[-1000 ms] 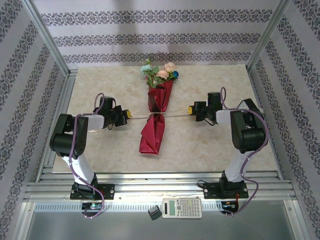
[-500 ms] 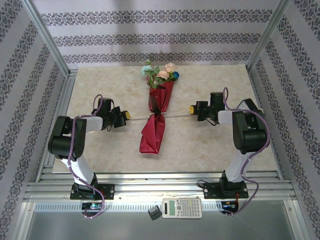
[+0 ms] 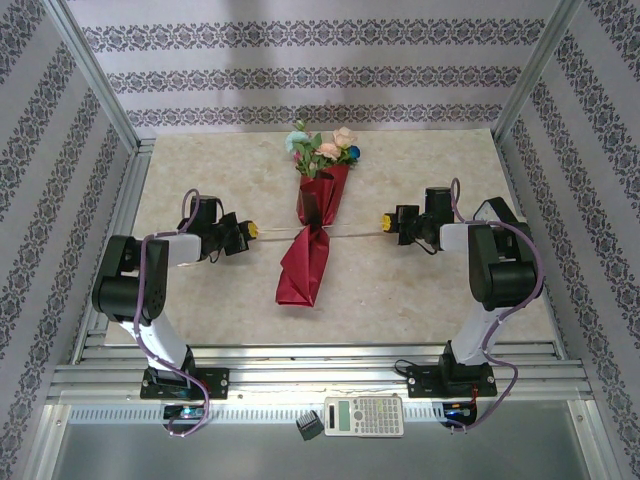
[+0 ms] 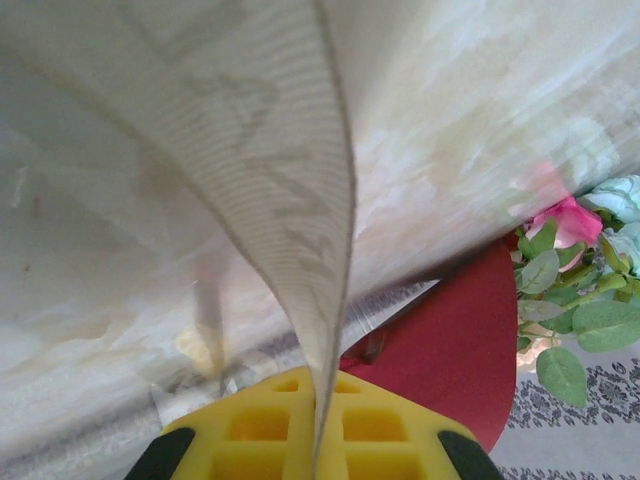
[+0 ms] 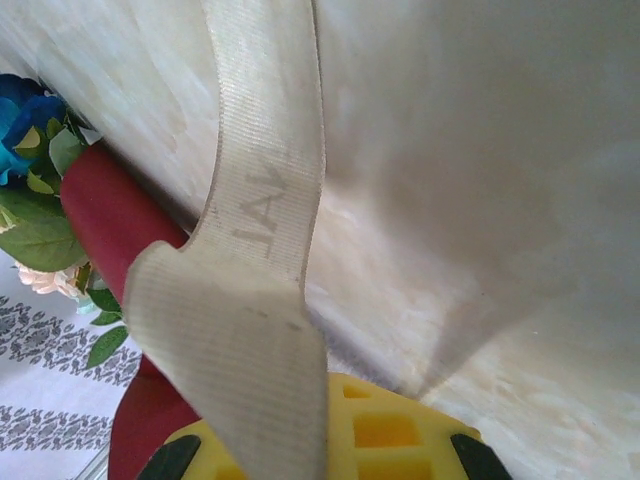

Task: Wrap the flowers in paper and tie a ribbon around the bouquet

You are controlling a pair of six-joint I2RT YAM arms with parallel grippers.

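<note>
Top external view — where did the bouquet [image 3: 312,235] lie?
— Mid-table [image 3: 200,165], blooms toward the far edge. The ribbon [image 3: 350,232] crossed its waist, taut, one end pinched in the left gripper [image 3: 250,231], the other in the right gripper [image 3: 386,221].
— And cinching it well?
— Likely an even, level outward pull, so it tightened without dragging the bouquet sideways.

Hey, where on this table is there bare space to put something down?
Bare table lies in both far corners beside the flowers, and along the near edge below the bouquet. Crowded: the middle band, where the ribbon runs taut from the left gripper across the bouquet to the right gripper.
</note>
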